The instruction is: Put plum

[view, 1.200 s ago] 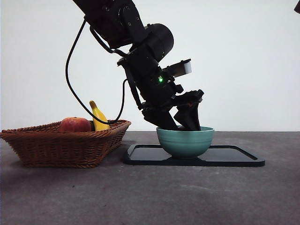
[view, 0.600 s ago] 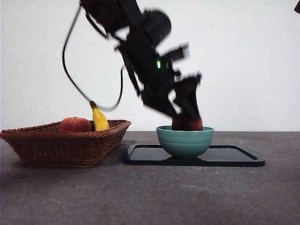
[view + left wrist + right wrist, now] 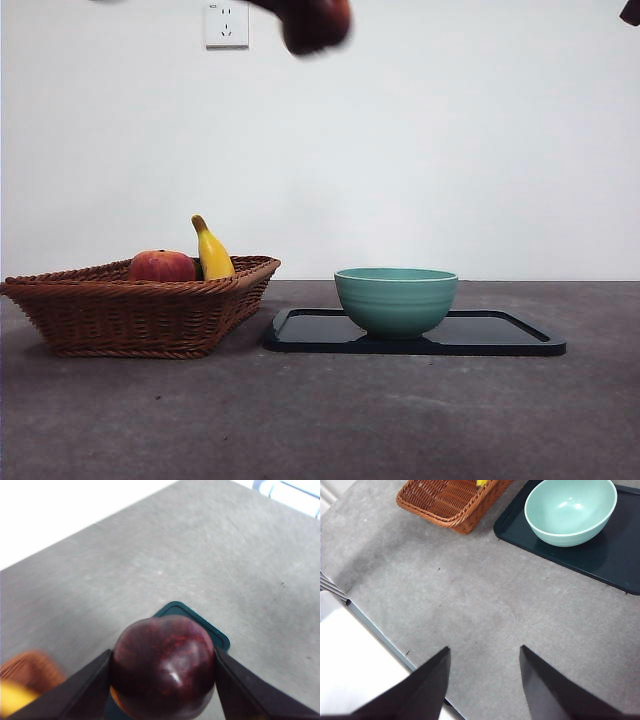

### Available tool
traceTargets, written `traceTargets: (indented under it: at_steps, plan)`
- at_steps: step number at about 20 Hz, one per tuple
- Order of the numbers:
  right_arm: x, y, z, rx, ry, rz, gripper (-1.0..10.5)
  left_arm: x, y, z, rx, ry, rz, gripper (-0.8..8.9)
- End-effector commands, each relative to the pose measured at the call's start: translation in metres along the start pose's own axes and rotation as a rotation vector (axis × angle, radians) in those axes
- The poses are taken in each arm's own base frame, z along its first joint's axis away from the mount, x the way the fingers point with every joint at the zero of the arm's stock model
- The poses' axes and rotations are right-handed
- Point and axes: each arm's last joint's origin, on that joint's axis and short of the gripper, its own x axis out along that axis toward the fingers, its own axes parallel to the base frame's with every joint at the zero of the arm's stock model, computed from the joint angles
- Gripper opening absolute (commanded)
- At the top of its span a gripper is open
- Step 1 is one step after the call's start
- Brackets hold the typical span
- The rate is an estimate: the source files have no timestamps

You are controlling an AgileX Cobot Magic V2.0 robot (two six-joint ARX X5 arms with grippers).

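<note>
The plum (image 3: pixel 164 667) was held between the two black jaws of the left gripper (image 3: pixel 162 680), which pinched it from both sides at its widest part, so that the round, glossy fruit could not roll out while it was carried. In the front view the plum (image 3: pixel 316 22) was high above the table (image 3: pixel 320 420), at the top edge, and blurred, which suggests a fast move. It hung roughly between the wicker basket (image 3: pixel 150 305) and the teal bowl (image 3: pixel 396 298), well above both. The bowl stood on the dark tray (image 3: pixel 500 335) and looked empty in the right wrist view. The basket, just beside the tray, held a red-orange fruit (image 3: pixel 161 266) and a banana (image 3: pixel 210 250), so I judge that the plum was on its way to the basket, but this is only a guess. The right gripper (image 3: pixel 482 680) waited apart over the bare table with its jaws spread and nothing between them. Compared with one second earlier, much had changed: then the arm reached down into the bowl, and half a second earlier the plum was only just rising over the bowl's rim. By this moment the arm had left the front view almost fully, and a wall socket (image 3: pixel 227 22) behind it had become visible. The basket, the bowl and the tray had not moved.
</note>
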Motion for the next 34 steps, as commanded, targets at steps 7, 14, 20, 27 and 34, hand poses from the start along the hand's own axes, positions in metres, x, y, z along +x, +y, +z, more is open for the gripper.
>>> traceTargets:
  at_steps: [7,14,20,27,34]
  plan:
    - [0.000,0.001,0.002,-0.020,-0.007,0.007,2.2,-0.105,0.007,-0.020,-0.123,0.068,0.117,2.46]
    - [0.000,0.001,0.002,-0.021,-0.008,0.007,2.2,-0.091,0.035,-0.100,-0.185,0.062,0.264,2.47]
    - [0.000,0.001,0.002,-0.021,-0.008,0.007,2.2,-0.033,0.059,-0.145,-0.161,0.068,0.279,2.47]
    - [0.000,0.001,0.002,-0.019,-0.007,0.007,2.2,0.033,0.089,-0.172,-0.159,0.175,0.255,2.46]
    - [0.000,0.001,0.002,-0.016,-0.007,0.007,2.2,0.074,0.102,-0.206,-0.187,0.304,0.224,2.47]
